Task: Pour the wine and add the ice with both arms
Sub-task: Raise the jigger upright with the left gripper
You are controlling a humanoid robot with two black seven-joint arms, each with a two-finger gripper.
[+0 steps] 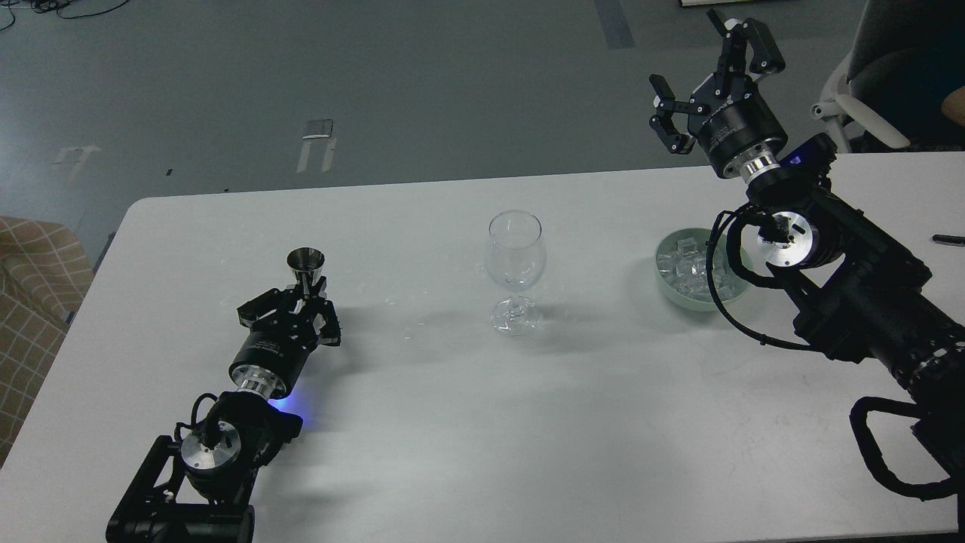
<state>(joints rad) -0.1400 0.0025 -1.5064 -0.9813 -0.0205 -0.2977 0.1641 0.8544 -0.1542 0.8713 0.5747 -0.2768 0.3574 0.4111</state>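
A small metal jigger (305, 262) stands upright at the table's left; no wine shows in it. My left gripper (304, 292) is shut on its narrow waist from the near side. An empty-looking stemmed wine glass (515, 260) stands at the table's middle, well to the right of the jigger. A pale green bowl (666, 290) holds several clear ice cubes (687, 270) right of the glass. My right gripper (686, 51) is open and empty, raised high above and behind the bowl, with its forearm over the bowl's right rim.
The white table (452, 422) ends just behind the glass and bowl. A dark pen (948, 240) lies at its right edge. A chair (867, 90) stands behind the right arm. A checkered cushion (30, 302) is off the table's left edge.
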